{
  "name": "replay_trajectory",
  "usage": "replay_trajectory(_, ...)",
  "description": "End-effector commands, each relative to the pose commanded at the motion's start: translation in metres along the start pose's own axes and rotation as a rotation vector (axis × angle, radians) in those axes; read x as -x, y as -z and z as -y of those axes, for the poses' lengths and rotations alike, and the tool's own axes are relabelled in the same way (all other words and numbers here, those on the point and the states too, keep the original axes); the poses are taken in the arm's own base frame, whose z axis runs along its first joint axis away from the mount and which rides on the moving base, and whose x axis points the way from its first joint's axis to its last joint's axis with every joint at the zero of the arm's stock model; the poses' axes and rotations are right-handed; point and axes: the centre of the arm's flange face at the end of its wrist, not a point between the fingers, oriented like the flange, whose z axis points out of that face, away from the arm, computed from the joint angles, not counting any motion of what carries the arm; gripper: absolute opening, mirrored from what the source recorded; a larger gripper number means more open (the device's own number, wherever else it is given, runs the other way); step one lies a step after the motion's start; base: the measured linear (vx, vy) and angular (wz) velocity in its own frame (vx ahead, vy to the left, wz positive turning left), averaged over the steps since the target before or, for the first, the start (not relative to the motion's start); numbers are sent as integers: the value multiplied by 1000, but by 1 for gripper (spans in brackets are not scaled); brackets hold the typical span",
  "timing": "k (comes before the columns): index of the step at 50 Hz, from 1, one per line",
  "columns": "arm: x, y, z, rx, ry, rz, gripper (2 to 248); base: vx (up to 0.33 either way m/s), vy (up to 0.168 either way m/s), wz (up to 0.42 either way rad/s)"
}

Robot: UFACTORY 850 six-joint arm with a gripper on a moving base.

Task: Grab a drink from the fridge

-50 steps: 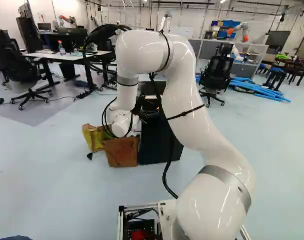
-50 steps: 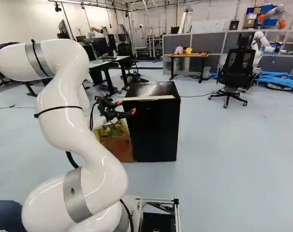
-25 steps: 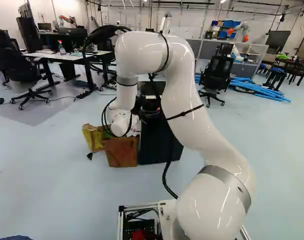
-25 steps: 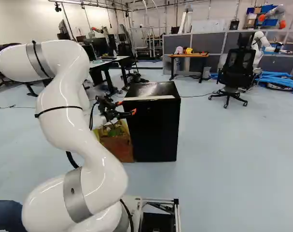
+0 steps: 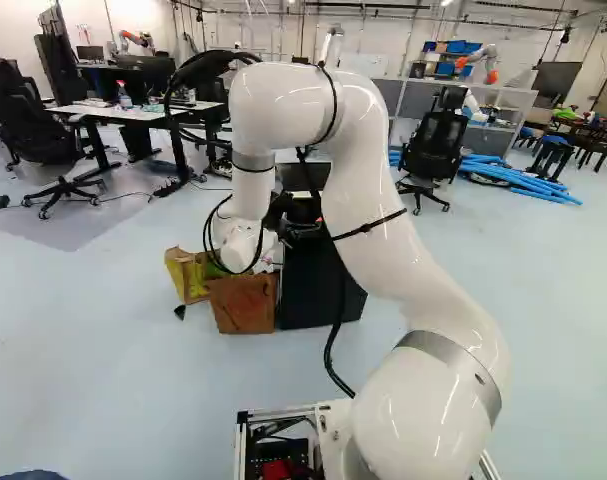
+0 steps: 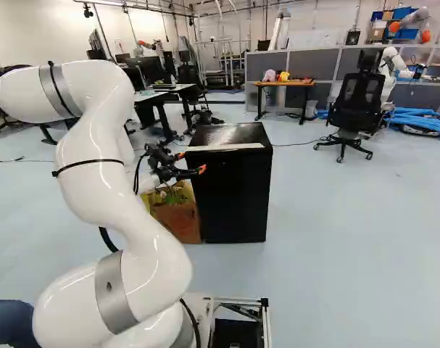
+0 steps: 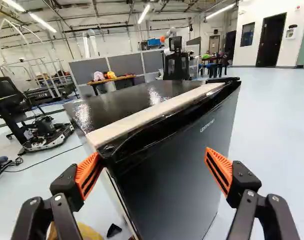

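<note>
Black two-finger gripper (image 7: 150, 165), orange pads (image 7: 88, 172) spread wide, one near door edge (image 7: 125, 197) of boxy black fridge (image 6: 233, 196), probably to pry it open.

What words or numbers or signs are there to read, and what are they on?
Fridge door: one small line of pale letters, slanted and too blurry to quote for sure.
Bottle on the white desk: too tiny to read any label.
White box on the far wall: too small to read any sign.
I can't make out any other words or numbers.
</note>
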Motion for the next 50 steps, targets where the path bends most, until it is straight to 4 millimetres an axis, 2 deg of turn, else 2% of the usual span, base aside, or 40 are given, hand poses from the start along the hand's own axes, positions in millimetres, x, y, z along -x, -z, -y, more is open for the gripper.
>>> replay_trajectory(50, 0, 54, -23, 16, 44, 15, 247, -1, -1, -2)
